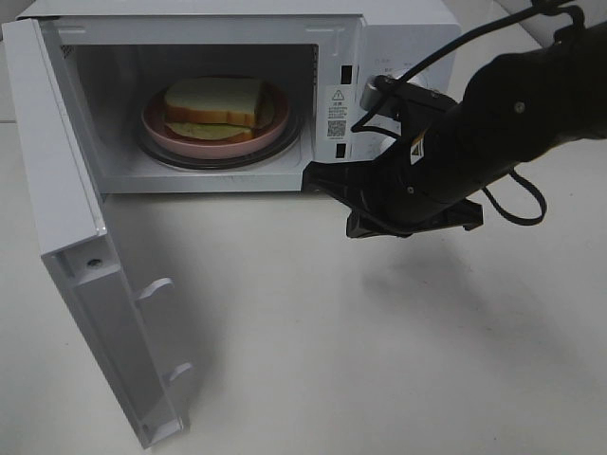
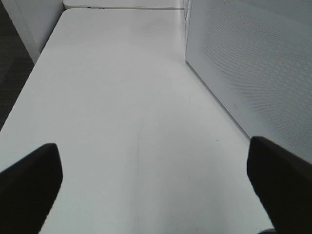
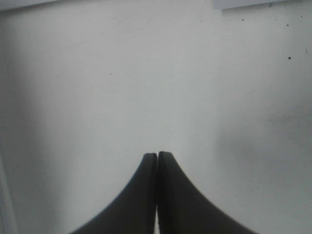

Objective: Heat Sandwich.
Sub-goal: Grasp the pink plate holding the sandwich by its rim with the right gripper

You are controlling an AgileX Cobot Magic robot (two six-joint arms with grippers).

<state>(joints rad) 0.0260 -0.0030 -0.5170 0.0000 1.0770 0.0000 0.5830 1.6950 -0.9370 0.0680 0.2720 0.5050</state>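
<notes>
Bright, even overhead light on white surface [image 1: 379,379]. Soft, diffuse shadow under right claw [image 1: 318,175], in front of microwave [image 1: 408,38]; dimmer inside its cavity. In wrist views, left claw [image 2: 156,190] and right claw tips dark, blurred, out of focus. Grey falloff toward right wrist view's edges.

The right arm [image 1: 512,114] is matt black, with black cables [image 1: 524,224] looping off it, a silver cap [image 1: 371,93] at its ten o'clock end and a small yellow-white label [image 1: 415,147]. Right fingers [image 3: 139,195] are black, curved, tapering; left fingers [image 2: 29,187] black, blunt.
</notes>
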